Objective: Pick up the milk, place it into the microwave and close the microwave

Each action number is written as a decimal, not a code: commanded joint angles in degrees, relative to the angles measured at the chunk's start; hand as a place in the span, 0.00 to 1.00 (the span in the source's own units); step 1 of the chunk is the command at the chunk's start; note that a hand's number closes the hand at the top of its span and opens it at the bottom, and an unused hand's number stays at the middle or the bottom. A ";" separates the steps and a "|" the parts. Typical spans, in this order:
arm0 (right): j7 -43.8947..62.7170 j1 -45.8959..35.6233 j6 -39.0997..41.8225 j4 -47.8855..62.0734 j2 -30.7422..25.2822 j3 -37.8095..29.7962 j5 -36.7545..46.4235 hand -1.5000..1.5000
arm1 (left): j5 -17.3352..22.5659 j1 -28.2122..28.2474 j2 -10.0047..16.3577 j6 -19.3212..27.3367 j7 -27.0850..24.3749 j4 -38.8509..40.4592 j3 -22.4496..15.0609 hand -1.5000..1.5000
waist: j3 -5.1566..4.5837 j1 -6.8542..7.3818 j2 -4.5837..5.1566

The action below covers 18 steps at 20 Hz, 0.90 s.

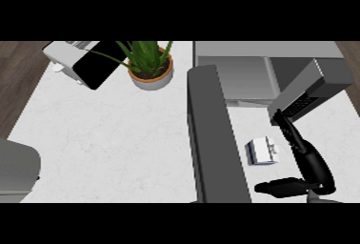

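Note:
The milk [262, 151] is a small white carton standing on the white counter [105, 138], just right of the microwave's open door [215, 143]. That door is a long dark grey slab running from the view's middle down to its lower edge. The microwave [239, 78] sits at the top right with its grey inside showing. My right hand [309, 164] is open just right of the milk, fingers stretched up toward the microwave's keypad block [309, 90] and thumb [275, 187] pointing left below the carton. It does not hold the milk. My left hand is out of view.
A potted green plant [150, 71] stands at the top centre, left of the microwave. A white and black toaster [79, 62] sits at the top left corner. A grey arm part [15, 169] shows at the lower left edge. Dark wooden floor borders the counter's left side.

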 commanded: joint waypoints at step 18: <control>-21.97 -12.28 -6.80 39.78 -5.00 -1.31 7.33 1.00 | 3.25 8.11 2.79 -4.26 -4.69 -2.41 1.68 0.00 | 0.05 0.11 0.10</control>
